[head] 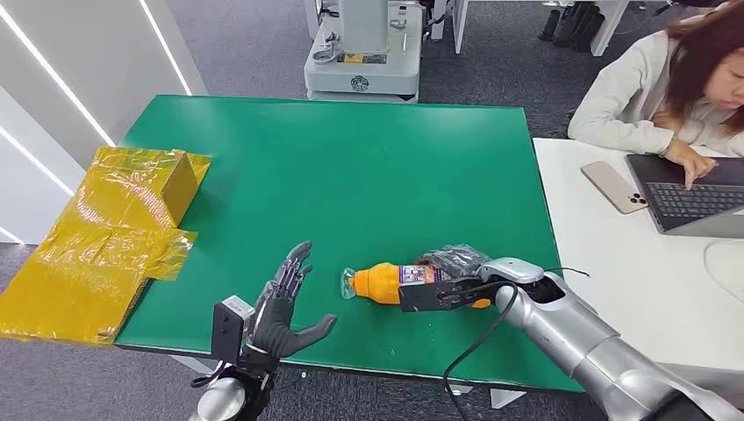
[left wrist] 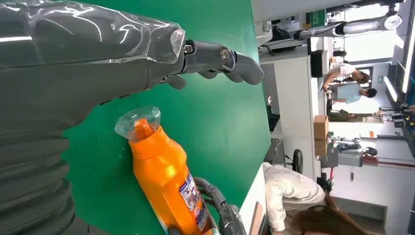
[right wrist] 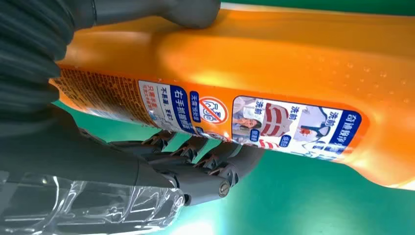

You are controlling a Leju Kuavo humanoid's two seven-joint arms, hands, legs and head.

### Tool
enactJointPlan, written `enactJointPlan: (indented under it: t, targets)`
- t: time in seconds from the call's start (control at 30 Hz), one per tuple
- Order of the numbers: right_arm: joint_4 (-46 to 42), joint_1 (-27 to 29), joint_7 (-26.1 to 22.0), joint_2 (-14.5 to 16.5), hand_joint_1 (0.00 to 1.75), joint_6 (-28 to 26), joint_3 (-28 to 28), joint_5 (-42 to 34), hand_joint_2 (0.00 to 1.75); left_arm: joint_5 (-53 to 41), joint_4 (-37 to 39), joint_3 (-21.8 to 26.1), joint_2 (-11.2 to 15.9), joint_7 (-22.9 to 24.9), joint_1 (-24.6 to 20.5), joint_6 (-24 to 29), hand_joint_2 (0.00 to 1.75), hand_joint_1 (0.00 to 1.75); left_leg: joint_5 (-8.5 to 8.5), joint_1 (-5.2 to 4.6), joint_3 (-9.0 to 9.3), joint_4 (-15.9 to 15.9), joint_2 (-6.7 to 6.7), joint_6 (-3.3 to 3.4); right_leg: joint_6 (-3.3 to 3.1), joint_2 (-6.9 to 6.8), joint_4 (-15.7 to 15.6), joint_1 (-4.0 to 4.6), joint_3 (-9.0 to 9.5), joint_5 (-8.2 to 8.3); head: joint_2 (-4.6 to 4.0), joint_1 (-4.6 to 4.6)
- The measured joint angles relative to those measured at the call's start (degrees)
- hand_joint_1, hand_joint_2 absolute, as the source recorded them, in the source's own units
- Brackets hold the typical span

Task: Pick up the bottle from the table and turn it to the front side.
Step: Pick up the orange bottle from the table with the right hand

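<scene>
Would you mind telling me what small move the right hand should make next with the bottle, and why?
Probably lift it slightly off the table. The right hand already wraps the orange bottle, thumb on one side and fingers on the other, yet the bottle lies on its side on the green surface. The left hand hovers open beside the cap, apart from it.

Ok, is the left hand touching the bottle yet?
No, in the head view the left hand is open above the green table, with a gap between it and the bottle lying on its side.
</scene>
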Motion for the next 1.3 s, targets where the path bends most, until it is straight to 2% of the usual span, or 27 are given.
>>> enactJointPlan:
  t: [0.2,0.3,0.37,0.5,0.57,0.7,0.93,1.13,1.23,1.3]
  targets:
    - [0.02,-0.07,-0.39,-0.02,1.75,-1.17,0.27,-0.77,1.75,0.01,0.01,0.01,-0.01,0.0,0.0,-0.01,1.75,0.0,0.0,0.0,0.0,0.0,0.0,0.0,0.0,0.0,0.0,0.0,0.0,0.0,-0.01,0.0]
    - [0.06,1.87,-4.4,-0.03,1.75,-8.89,-0.95,-6.5,1.75,0.07,0.0,0.09,-0.12,-0.06,0.12,-0.11,1.75,0.0,0.0,0.01,-0.04,0.0,-0.07,0.0,0.0,-0.08,0.0,0.01,-0.01,-0.01,-0.01,0.0]
    - [-0.05,4.7,-8.95,-0.01,1.75,-13.78,-3.62,-13.55,1.75,0.05,0.01,0.28,-0.22,-0.33,0.38,-0.07,1.75,0.0,0.0,0.01,-0.08,0.0,-0.11,0.0,0.0,-0.12,0.0,0.01,-0.02,-0.01,0.0,0.01]
    - [-1.23,12.1,-17.14,0.63,1.75,-17.19,-10.77,-26.97,1.75,-0.01,0.3,0.64,-0.23,-1.3,0.42,0.99,1.75,0.0,-0.05,0.01,-0.1,-0.01,-0.12,0.03,0.03,-0.13,-0.02,0.01,-0.03,-0.06,-0.01,0.01]
    - [-2.3,15.43,-18.83,1.61,1.75,-19.78,-13.66,-30.42,1.75,-0.07,0.52,0.84,-0.21,-1.56,0.14,2.09,1.75,0.0,-0.07,0.01,-0.11,-0.01,-0.09,0.03,0.03,-0.09,-0.02,0.01,-0.05,-0.08,-0.01,0.0]
    - [-6.11,21.11,-18.93,3.2,1.75,-24.81,-18.22,-34.94,1.75,-0.95,0.54,1.53,0.11,-2.28,-1.0,4.92,1.75,0.0,-0.07,0.02,-0.13,-0.04,-0.1,0.02,0.02,-0.11,0.0,0.02,-0.08,-0.09,0.0,0.01]
    - [-14.21,28.99,-18.61,3.52,1.75,-28.69,-23.85,-37.26,1.75,-3.02,-1.02,4.54,1.74,-3.2,-2.24,6.97,1.75,0.0,-0.05,0.01,-0.16,-0.04,-0.09,0.01,0.02,-0.1,0.02,0.02,-0.11,-0.09,-0.01,0.01]
    - [-19.98,33.13,-18.16,3.83,1.75,-32.14,-25.73,-34.07,1.75,-3.32,-1.2,4.87,2.01,-2.5,-2.83,5.57,1.75,0.0,-0.06,0.0,-0.18,-0.03,-0.09,0.01,0.02,-0.11,0.0,0.01,-0.14,-0.09,0.0,0.01]
    - [-22.68,34.86,-18.79,3.92,1.75,-34.69,-26.64,-31.51,1.75,-1.44,-1.09,4.71,2.04,-1.0,-3.29,2.95,1.75,0.0,-0.06,0.0,-0.2,-0.03,-0.08,0.01,0.02,-0.1,-0.01,0.01,-0.17,-0.09,0.0,0.01]
    - [-23.95,35.52,-20.21,3.99,1.75,-36.63,-27.23,-29.78,1.75,1.76,-0.59,4.5,2.14,1.06,-4.38,-1.29,1.75,0.0,-0.06,0.0,-0.22,-0.03,-0.09,0.01,0.02,-0.11,-0.01,0.01,-0.19,-0.08,0.0,0.01]
